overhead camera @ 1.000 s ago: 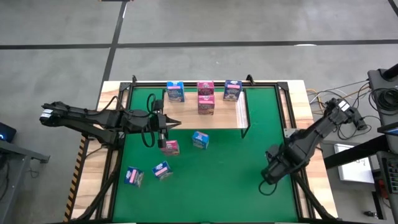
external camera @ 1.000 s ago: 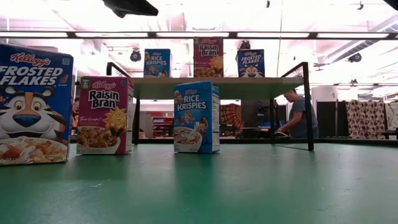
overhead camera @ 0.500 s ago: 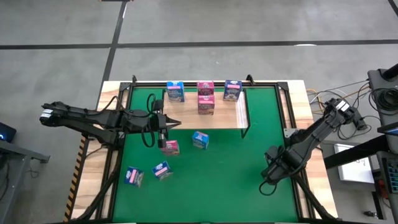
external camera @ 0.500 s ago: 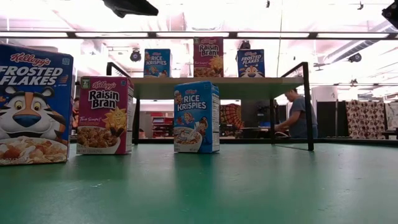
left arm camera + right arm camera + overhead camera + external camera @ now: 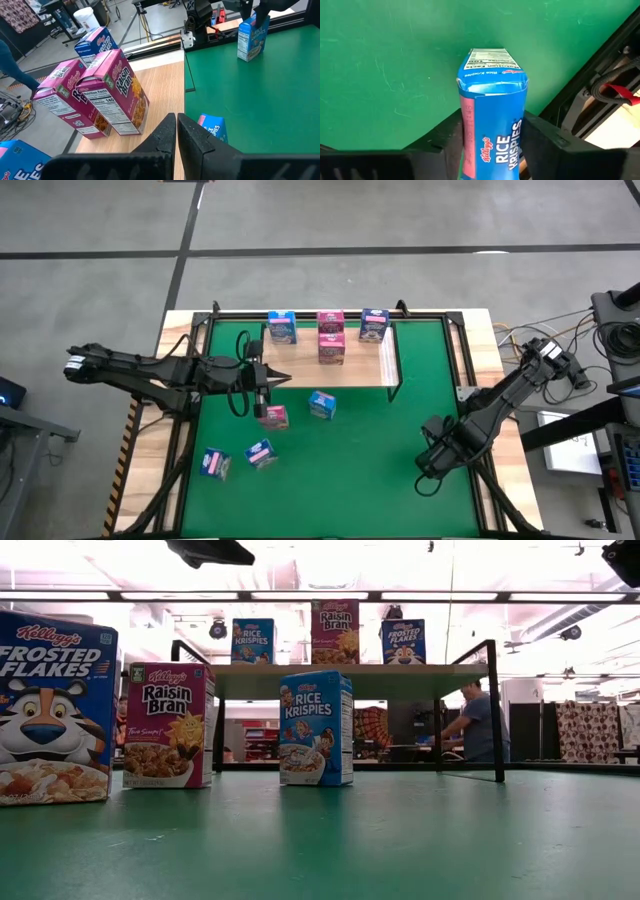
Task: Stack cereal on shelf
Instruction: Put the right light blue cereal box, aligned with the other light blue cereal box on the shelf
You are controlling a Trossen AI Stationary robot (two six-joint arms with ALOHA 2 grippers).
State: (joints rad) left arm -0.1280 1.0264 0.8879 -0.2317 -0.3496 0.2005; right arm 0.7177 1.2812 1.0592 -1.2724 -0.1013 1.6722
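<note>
Where overhead hides it, right gripper (image 5: 492, 150) clamps Rice Krispies box (image 5: 492, 115), left gripper (image 5: 177, 131) pinched together.

Low view: nearest box (image 5: 52, 710) reads "Kellogg's FROSTED FLAKES"; pink box (image 5: 167, 725) "RAISIN BRAN"; light blue box (image 5: 316, 728) "RICE KRISPIES". On the shelf (image 5: 350, 672), left to right: "RICE KRISPIES" (image 5: 253, 641), "RAISIN BRAN" (image 5: 335, 631), "FROSTED FLAKES" (image 5: 403, 641). Left wrist view: pink box (image 5: 116, 92) shows "Raisin Bran", "Nutrition Facts", "Calories 140". Right wrist view: blue box (image 5: 491, 120) shows "Kellogg's RICE KRISPIES".
</note>
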